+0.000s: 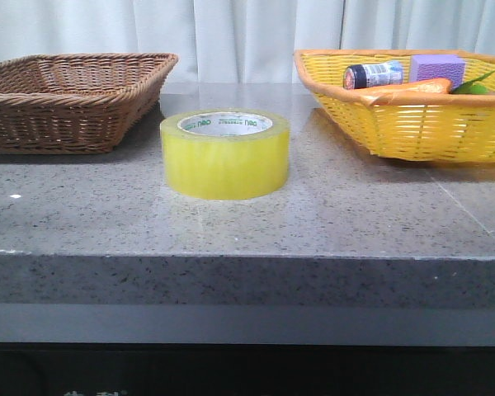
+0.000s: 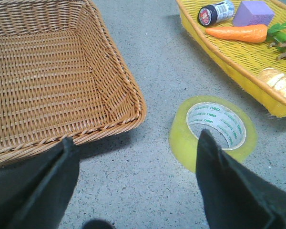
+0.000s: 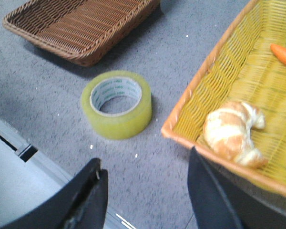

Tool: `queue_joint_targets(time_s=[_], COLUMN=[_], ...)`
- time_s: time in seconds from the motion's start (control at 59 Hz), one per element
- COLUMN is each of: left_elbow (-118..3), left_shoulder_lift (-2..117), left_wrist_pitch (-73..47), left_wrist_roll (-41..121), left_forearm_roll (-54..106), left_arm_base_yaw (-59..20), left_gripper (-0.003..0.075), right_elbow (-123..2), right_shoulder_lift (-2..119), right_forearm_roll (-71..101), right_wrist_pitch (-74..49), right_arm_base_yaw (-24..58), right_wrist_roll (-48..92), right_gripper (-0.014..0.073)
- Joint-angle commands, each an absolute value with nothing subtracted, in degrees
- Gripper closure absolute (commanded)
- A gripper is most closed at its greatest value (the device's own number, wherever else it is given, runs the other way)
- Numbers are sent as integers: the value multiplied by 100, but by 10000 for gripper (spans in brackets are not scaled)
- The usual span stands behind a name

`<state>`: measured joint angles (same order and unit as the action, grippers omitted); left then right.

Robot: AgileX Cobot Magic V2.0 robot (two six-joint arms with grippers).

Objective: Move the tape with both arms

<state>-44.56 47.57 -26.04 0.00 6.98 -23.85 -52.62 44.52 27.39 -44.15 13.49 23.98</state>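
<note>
Likely light, stiff and slick, the tape (image 1: 224, 154) sits mid-table; pinch across its wall. Left gripper (image 2: 136, 183) and right gripper (image 3: 145, 191) hang spread, empty

One tape (image 1: 224, 155); two baskets: brown (image 1: 66, 103), yellow (image 1: 421, 124); one bottle (image 1: 373, 75); one carrot (image 2: 238, 33); one croissant (image 3: 233, 132).

Grey speckled stone bench (image 1: 330, 223), thick slab with a squared front edge; a paler grey band runs below it, then a dark strip at the bottom of the front view. White curtain (image 1: 247, 33) hangs in vertical folds behind the bench, spanning the whole width. Light is even and soft, with faint reflections on the polished stone.
</note>
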Motion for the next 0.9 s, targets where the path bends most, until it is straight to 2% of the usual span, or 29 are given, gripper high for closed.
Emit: queue_joint_targets(time_s=[0.0, 0.254, 0.44, 0.677, 0.881], left_elbow=[-4646, -4841, -5506, -6567, -7431], left_shoulder_lift=[4741, 4741, 4933, 5883, 6956], left_wrist_pitch=[-2196, -2439, -3229, -4920, -5745], left_wrist_roll=[0, 882, 1884, 4255, 5405], left_forearm_roll=[757, 757, 909, 2146, 2811], left_arm_base_yaw=[-2439, -2439, -2439, -2439, -2629], left_gripper=[209, 209, 209, 209, 209], right_elbow=[-5105, -4967, -4967, -4967, -4967], right_shoulder_lift=[4086, 3857, 3857, 3857, 3857], right_forearm_roll=[2934, 2941, 2941, 2941, 2941], right_wrist_pitch=[-4024, -4241, -4289, -4289, -4289], right_arm_base_yaw=[1336, 1331, 1331, 1331, 1331], right_wrist_roll=[2512, 2507, 2507, 2507, 2507], right_gripper=[183, 183, 183, 183, 183])
